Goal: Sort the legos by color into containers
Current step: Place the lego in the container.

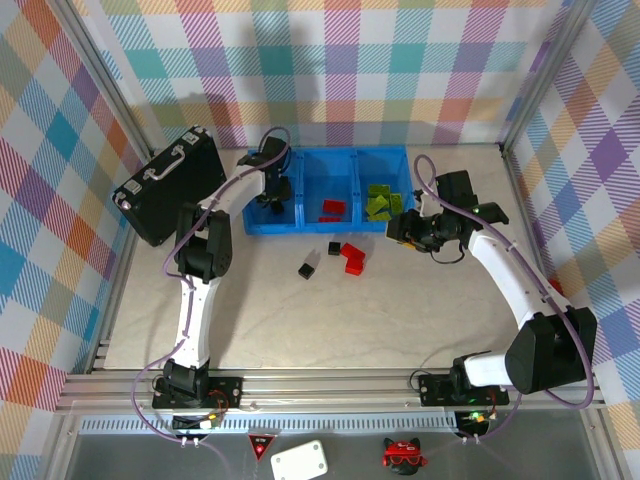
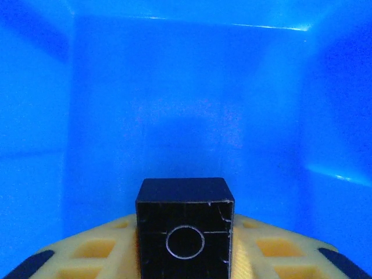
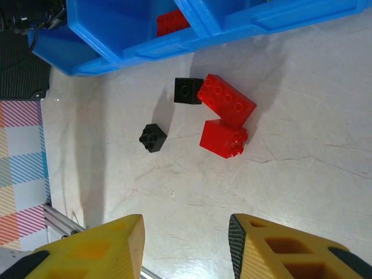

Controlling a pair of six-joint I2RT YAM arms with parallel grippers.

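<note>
The blue tray [image 1: 325, 222] stands at the back of the table. My left gripper [image 1: 272, 197] reaches into its left compartment, opening to let go of a black lego cube [image 2: 185, 238] between the yellow fingers [image 2: 87, 253] over the blue compartment floor [image 2: 186, 104]. Red legos [image 1: 333, 208] lie in the middle compartment and green legos [image 1: 380, 203] in the right one. In front of the tray two red bricks [image 3: 226, 100] [image 3: 223, 138] and two black cubes [image 3: 188, 90] [image 3: 153, 137] lie on the table. My right gripper [image 3: 186, 244] hangs open above the table, to the right of them, holding nothing.
A black briefcase [image 1: 170, 185] lies at the left, close to the tray's left end. Checkered walls and a metal frame [image 1: 110, 290] bound the table. The tray's front wall [image 3: 145, 49] runs just behind the loose bricks.
</note>
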